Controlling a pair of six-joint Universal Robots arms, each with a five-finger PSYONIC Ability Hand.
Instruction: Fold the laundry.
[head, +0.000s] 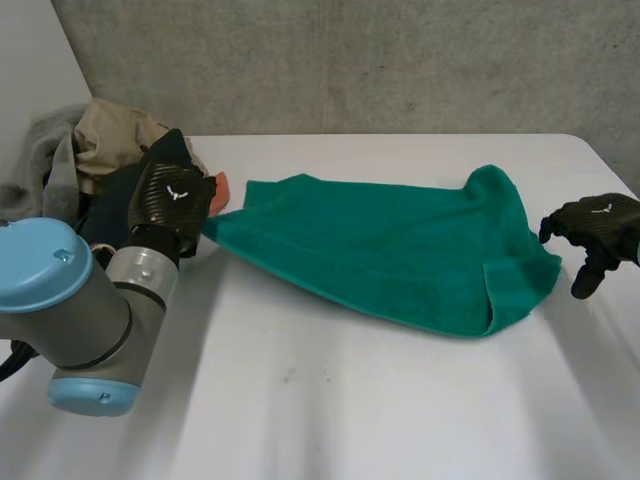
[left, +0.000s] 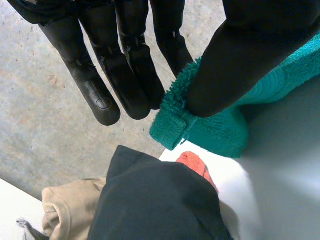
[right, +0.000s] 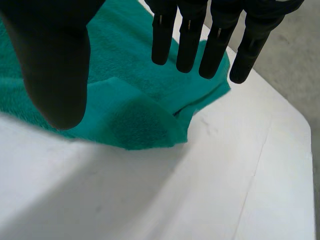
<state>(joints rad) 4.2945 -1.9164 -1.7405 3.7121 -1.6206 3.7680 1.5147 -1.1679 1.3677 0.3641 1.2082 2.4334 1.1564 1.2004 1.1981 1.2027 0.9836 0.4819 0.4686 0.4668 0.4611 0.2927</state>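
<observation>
Green towel (head: 380, 250) lies spread across the white tabletop (head: 350, 400), its right end doubled over. Left hand (left: 132, 60) pinches the towel's left corner between thumb and straight fingers, just beside the clothes pile (head: 100, 150). Right hand (head: 598, 228) is spread, hovering near the doubled end without touching it.

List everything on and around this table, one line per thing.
towel: one, green, spread across the table's middle
beige garment: one, beige, in the pile at the far left
grey garment: one, grey, left edge of that pile
dark garment: one, black, front of the pile
orange cloth: one, orange-red, peeking out between pile and towel
table: one, white, under everything
left hand: one, black, pinching the towel's left corner
right hand: one, black, open, by the towel's right end, holding nothing
</observation>
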